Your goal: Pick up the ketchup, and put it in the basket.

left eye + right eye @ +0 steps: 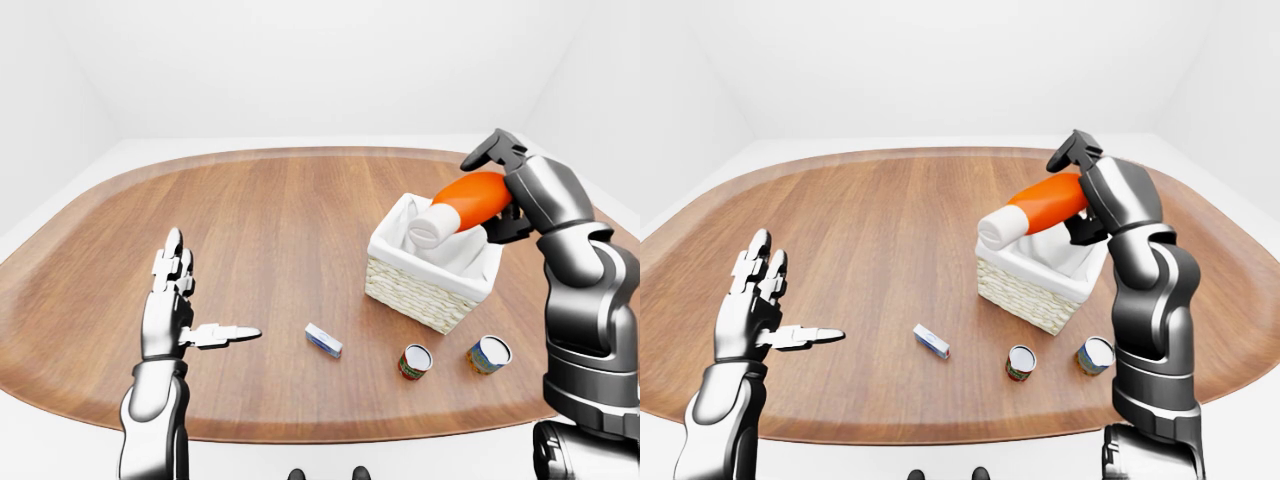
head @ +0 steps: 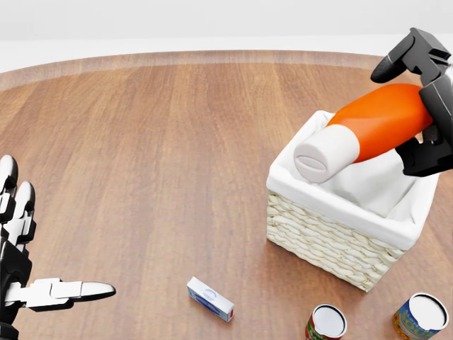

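The ketchup (image 2: 382, 119) is an orange bottle with a white cap (image 2: 324, 156). It hangs tilted over the basket, cap pointing down and to the left in the head view. My right hand (image 2: 409, 120) is shut on its orange body, one finger over the top and the others beneath. The basket (image 2: 331, 242) is pale wicker with a white cloth lining and stands at the right of the wooden table. My left hand (image 1: 207, 293) is open above the table's left side, fingers spread, holding nothing.
A small white and blue box (image 2: 210, 299) lies on the table left of the basket's near corner. Two open cans (image 2: 325, 322) (image 2: 423, 316) stand below the basket in the head view. The round table edge (image 1: 300, 430) runs along the bottom of the eye views.
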{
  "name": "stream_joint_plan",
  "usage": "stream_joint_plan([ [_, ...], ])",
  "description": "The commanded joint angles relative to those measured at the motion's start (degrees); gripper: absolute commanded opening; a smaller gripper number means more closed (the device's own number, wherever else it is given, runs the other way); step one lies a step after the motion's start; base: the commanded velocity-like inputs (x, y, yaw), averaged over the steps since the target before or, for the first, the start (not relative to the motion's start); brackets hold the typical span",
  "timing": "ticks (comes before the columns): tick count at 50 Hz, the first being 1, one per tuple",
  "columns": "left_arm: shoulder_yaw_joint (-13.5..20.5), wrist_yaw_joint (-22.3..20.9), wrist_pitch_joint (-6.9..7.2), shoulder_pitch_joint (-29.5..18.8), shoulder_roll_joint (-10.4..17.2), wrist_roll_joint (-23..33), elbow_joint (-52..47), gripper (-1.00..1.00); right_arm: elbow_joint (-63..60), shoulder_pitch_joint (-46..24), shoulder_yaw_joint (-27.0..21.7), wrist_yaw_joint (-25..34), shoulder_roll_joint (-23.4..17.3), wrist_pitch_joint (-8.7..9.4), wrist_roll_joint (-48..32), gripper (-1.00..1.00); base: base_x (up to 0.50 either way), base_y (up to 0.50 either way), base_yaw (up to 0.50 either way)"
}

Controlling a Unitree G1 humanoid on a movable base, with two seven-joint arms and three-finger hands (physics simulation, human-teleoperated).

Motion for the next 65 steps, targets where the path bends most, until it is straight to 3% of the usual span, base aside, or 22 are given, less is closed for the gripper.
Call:
stream_joint_plan([
  [1, 0.16, -0.14, 0.00, 0.03, 0.00, -0.17, -0.03, 1.00, 4.91, -3.33, -0.67, 1.98, -2.72, 0.00, -3.65, -1.00, 0.00, 0.00, 0.00],
  [22, -0.25, 0.09, 0.00, -0.44, 0.18, -0.10, 0.94, 1.00, 14.37, -7.57, -0.30, 5.84, -7.46, 0.00, -11.97, -1.00, 0.00, 0.00, 0.00],
  [35, -0.32, -0.06, 0.00, -0.37, 0.17, -0.14, 1.15, 1.00, 18.45, -10.20, 1.30, 6.29, -6.68, 0.00, -16.04, -1.00, 0.00, 0.00, 0.00],
  [45, -0.31, -0.35, 0.00, -0.06, 0.07, -0.35, 0.23, 1.00, 22.98, -12.33, 3.26, 4.38, -4.88, 0.00, -18.60, -1.00, 0.00, 0.00, 0.00],
  [65, -0.16, -0.68, 0.00, 0.19, -0.11, -0.50, -0.63, 1.00, 37.02, -13.83, 6.34, -5.62, -1.76, 0.00, -17.31, -1.00, 0.00, 0.00, 0.00],
])
